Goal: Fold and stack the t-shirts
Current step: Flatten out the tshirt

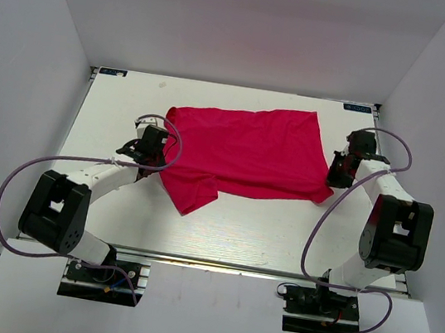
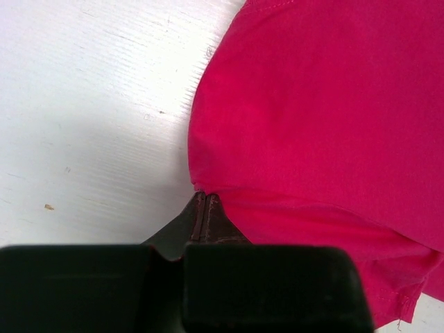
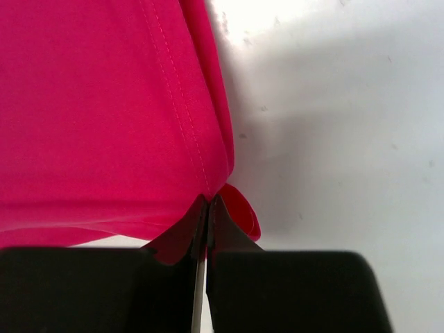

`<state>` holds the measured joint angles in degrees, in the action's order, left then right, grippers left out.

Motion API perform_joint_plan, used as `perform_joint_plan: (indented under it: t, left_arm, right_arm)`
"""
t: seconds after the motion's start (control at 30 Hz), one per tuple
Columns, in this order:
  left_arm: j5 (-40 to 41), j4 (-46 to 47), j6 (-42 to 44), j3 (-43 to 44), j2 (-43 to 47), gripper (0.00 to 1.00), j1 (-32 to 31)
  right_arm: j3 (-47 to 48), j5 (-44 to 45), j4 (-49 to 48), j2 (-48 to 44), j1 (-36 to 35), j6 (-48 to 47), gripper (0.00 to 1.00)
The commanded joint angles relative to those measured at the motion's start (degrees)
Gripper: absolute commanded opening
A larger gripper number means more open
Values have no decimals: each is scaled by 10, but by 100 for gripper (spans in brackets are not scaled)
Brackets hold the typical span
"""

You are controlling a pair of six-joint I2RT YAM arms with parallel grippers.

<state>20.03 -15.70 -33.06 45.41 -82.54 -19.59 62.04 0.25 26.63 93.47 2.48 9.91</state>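
The crimson-pink t-shirt lies partly spread across the middle of the white table, with a sleeve or corner hanging toward the front at lower left. My left gripper is shut on the shirt's left edge, its tips pinching the cloth. My right gripper is shut on the shirt's right lower corner, a hemmed edge with a small fold beside the tips. The white neck tag is not in view.
The white table is walled by grey panels on three sides. Purple cables loop from both arms. The table's front rail runs just ahead of the arm bases.
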Motion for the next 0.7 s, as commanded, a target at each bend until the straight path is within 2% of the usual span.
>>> perform_joint_plan:
  t: [0.0, 0.17, 0.3, 0.33, 0.47, 0.53, 0.57, 0.63, 0.67]
  left_arm:
    - [-3, 10, 11, -2, 13, 0, 3]
    - [9, -6, 11, -1, 20, 0, 3]
    - [9, -14, 11, 7, 41, 0, 3]
    - [9, -7, 11, 7, 46, 0, 3]
    - [9, -1, 17, 7, 59, 0, 3]
    - [3, -1, 17, 2, 59, 0, 3]
    - [3, -1, 17, 2, 59, 0, 3]
    - [3, -6, 17, -4, 54, 0, 3]
    - [3, -6, 17, -4, 49, 0, 3]
  right_arm:
    - [8, 55, 59, -42, 1, 32, 0]
    - [12, 93, 77, -93, 2, 55, 0]
    - [23, 34, 55, -127, 2, 35, 2]
    - [20, 16, 41, -129, 2, 34, 7]
    - [-1, -17, 22, -124, 2, 29, 7]
    - [-21, -5, 24, -119, 2, 37, 7]
    - [-30, 43, 32, -118, 2, 55, 8]
    - [-60, 103, 43, -97, 2, 75, 15]
    - [-64, 140, 67, -87, 2, 96, 21]
